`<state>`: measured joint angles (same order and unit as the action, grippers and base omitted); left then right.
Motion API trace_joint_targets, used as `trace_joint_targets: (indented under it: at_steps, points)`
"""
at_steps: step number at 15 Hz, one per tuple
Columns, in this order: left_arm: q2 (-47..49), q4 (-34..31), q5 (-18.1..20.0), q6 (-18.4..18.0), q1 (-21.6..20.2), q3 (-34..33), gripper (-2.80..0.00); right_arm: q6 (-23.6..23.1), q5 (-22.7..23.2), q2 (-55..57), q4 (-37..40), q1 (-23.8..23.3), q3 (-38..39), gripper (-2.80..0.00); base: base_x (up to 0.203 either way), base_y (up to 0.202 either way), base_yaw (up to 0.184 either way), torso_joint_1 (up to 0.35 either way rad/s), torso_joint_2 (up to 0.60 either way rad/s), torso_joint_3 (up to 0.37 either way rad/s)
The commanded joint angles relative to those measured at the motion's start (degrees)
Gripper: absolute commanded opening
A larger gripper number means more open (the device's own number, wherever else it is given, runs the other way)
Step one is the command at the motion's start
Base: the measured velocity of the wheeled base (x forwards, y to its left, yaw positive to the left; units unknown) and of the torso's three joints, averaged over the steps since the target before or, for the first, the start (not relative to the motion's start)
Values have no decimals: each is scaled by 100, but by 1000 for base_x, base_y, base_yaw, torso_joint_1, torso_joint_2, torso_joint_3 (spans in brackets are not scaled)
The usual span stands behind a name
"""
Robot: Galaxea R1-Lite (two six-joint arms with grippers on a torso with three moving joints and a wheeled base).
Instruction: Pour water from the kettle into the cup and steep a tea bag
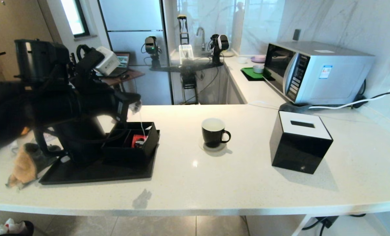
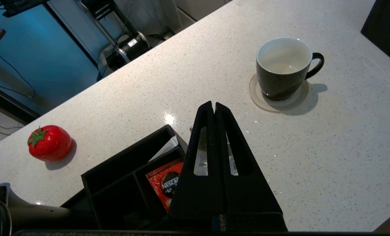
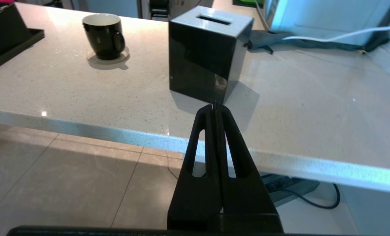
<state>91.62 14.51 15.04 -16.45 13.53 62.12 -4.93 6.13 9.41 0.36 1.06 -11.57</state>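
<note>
We read "NESCAFÉ" on the red packet lying in the black organiser on the tray. Our left gripper hangs above that organiser, fingers together on the tea bag, whose thin white string drops to a small tag by the packet. The matte black kettle stands on the tray's left, partly behind our arm. The glossy cup, white inside, sits on a round coaster mid-counter, handle right. Our right gripper moves in front of the counter's near edge, fingers pressed together, empty.
</note>
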Motion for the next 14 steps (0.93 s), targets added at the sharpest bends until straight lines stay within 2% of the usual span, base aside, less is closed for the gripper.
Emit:
trace_joint_targets:
  at_steps: [1, 4, 8, 12, 14]
  points:
    - [20, 8, 7, -8, 18, 2, -280, -102, 48, 1178, -255, 120, -226, -280, 0, 0, 0, 0, 0, 0]
    - [35, 20, 16, -8, 62, 32, -280, -255, 95, 3009, -1310, 382, -565, -280, 0, 0, 0, 0, 0, 0]
    - [48, 137, 16, 126, 231, 37, -280, -319, 345, 5706, -3279, 714, -1261, -280, 0, 0, 0, 0, 0, 0]
    - [57, 140, 7, 162, 402, 37, -280, -316, 822, 7921, -4709, 1247, -2372, -280, 0, 0, 0, 0, 0, 0]
    - [57, 140, 7, 159, 467, 37, -280, -220, 994, 8777, -5066, 1785, -3274, -280, 0, 0, 0, 0, 0, 0]
